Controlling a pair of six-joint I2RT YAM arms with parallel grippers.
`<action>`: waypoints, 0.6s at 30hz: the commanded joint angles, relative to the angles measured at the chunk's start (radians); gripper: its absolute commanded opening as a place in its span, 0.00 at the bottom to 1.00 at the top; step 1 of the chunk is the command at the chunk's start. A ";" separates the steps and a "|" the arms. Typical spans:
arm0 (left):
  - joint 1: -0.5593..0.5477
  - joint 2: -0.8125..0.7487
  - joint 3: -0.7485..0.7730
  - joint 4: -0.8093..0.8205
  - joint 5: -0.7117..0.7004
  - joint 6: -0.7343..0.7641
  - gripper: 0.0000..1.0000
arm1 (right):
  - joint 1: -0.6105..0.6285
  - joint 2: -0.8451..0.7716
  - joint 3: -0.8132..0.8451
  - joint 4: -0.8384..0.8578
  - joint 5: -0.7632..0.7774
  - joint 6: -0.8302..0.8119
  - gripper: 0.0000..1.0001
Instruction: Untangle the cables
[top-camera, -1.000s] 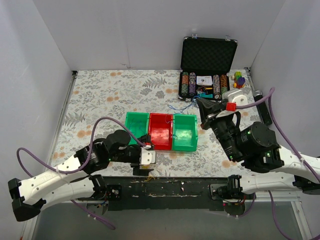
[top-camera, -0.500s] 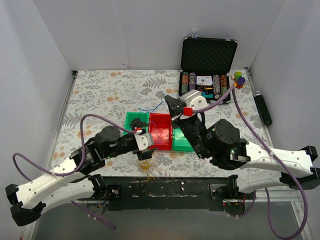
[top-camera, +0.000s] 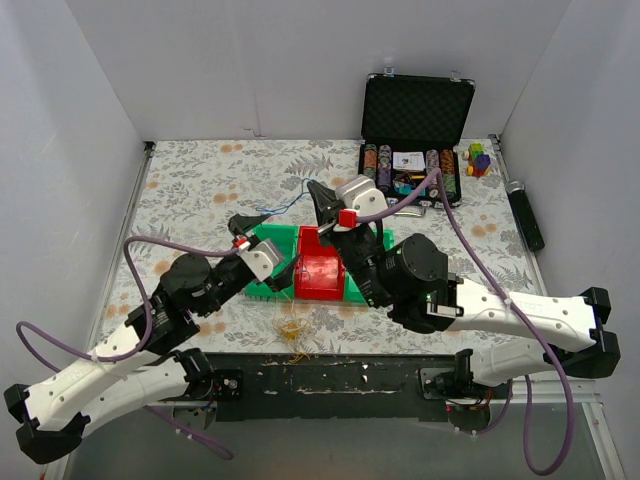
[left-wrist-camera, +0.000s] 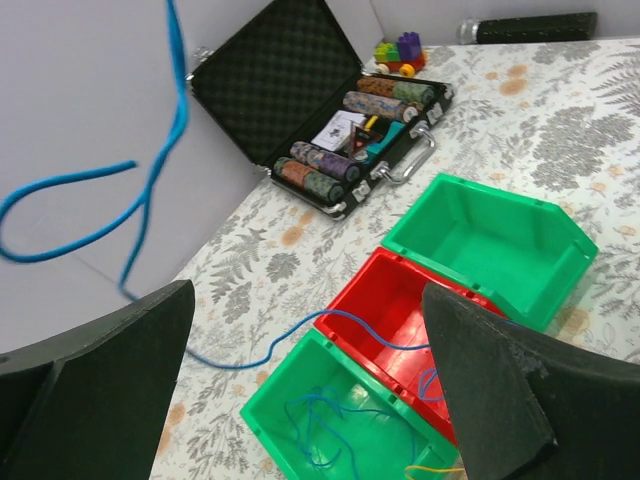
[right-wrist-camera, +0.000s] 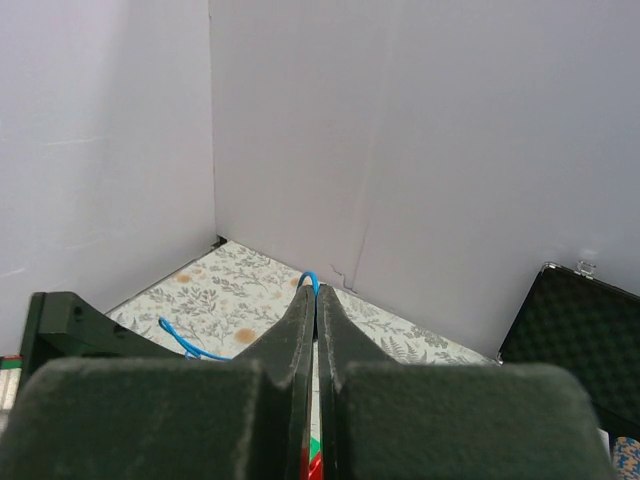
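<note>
My right gripper (top-camera: 318, 195) hangs above the table behind the bins, shut on a thin blue cable (top-camera: 281, 211). A small loop of the blue cable (right-wrist-camera: 311, 279) sticks out past its pressed fingertips. The blue cable (left-wrist-camera: 150, 200) trails down across the red bin (left-wrist-camera: 395, 300) into the near green bin (left-wrist-camera: 290, 395), where more of it lies in loose loops. A yellow cable (top-camera: 293, 330) lies tangled on the table near the front edge. My left gripper (top-camera: 260, 250) stands open over the left green bin (top-camera: 268, 240), with nothing between its fingers (left-wrist-camera: 480, 380).
Three bins stand in a row, green, red (top-camera: 320, 275), green; my right arm covers most of the right one. An open black case (top-camera: 412, 140) with chips sits at the back right, small toys (top-camera: 478, 158) beside it. A black cylinder (top-camera: 525, 215) lies by the right wall.
My right arm has swung left across the bins with the blue cable in it. My left gripper has moved from the yellow cable at the front edge back over the left green bin.
</note>
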 joint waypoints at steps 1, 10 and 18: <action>0.025 -0.034 -0.020 0.054 -0.076 0.028 0.98 | -0.032 0.014 0.020 0.107 -0.044 0.007 0.01; 0.043 0.009 -0.072 0.295 -0.218 0.119 0.98 | -0.068 0.051 0.029 0.119 -0.087 0.040 0.01; 0.054 0.037 -0.042 0.410 -0.256 0.151 0.98 | -0.076 0.089 0.087 0.110 -0.118 0.027 0.01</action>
